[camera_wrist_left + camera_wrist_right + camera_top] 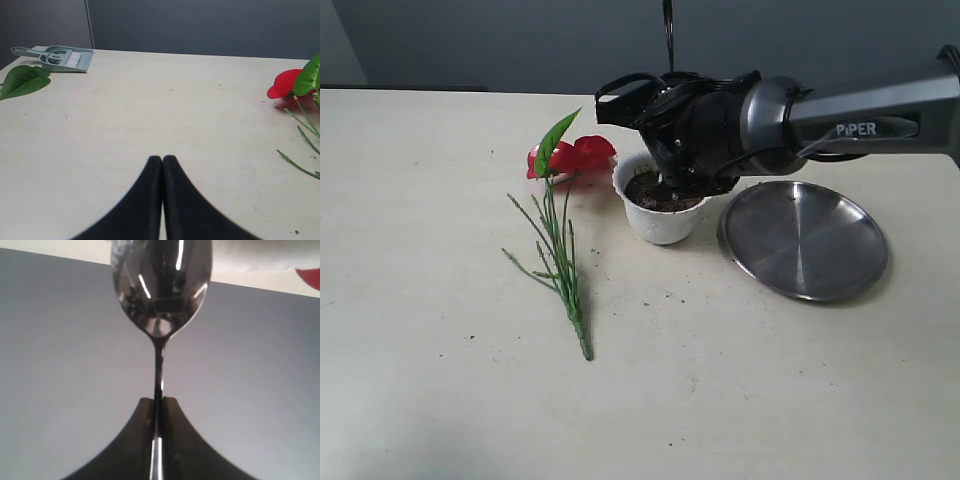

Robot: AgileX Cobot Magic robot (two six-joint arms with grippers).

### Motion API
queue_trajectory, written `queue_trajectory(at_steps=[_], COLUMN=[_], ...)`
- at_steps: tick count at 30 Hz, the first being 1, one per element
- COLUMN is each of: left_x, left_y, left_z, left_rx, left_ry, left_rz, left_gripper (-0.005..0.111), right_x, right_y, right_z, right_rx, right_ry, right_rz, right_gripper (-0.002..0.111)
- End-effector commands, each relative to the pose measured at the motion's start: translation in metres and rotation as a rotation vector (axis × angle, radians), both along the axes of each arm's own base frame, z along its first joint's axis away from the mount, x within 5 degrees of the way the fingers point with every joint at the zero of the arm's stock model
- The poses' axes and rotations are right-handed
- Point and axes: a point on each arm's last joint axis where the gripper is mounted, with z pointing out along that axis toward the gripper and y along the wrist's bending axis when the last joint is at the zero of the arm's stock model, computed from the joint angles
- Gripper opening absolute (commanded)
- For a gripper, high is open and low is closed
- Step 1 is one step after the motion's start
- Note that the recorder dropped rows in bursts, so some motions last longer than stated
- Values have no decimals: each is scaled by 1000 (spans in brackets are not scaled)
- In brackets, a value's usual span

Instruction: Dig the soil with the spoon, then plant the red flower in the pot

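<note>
I hold the spoon (160, 290) in my right fingers (137, 445) over the soil (652, 194) in the pot (660, 226), left fingers (142, 200) clenched empty, red flower (576, 156) unplanted.

Right arm (865, 110): grey tubular link, white "PIPER" lettering; glossy black wrist housing (705, 125), black cable loops (625, 88). Left tool (162, 159), right tool (158, 401): matte black, flared fingers.

A: The spoon (161, 290)?
B: Polished metal — mirror-bright. The plate (804, 238) on the right is metal too, but duller, with a brushed sheen.
A: And the pot (658, 222)?
B: Smooth, white, slightly glossy. The soil (660, 192) is dark and crumbly, the red flower (575, 157) waxy — the table (440, 400) pale and matt.
</note>
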Motion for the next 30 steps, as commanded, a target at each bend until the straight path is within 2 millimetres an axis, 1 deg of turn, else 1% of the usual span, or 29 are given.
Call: queue_trajectory(at_steps=[1,9,15,19,21,30], left_x=[0,0,0,0,0,0], left_y=[0,0,0,0,0,0], left_z=[-1,-1,-1,-1,-1,-1], left_rx=[1,1,1,1,1,1], left_ry=[-6,-6,-6,-6,-6,-6], left_rz=[1,1,1,1,1,1], left_gripper=[0,0,0,0,0,0], right_x=[1,1,1,1,-1,-17], right_y=[0,2,5,4,3,14], right_z=[0,-6,-21,-25,-27,-26], right_rx=[11,21,6,24,59,67], right_ry=[16,34,66,83,121,123], right_rz=[28,33,50,24,-13,-40], right_gripper=[-1,-1,-1,-1,-1,-1])
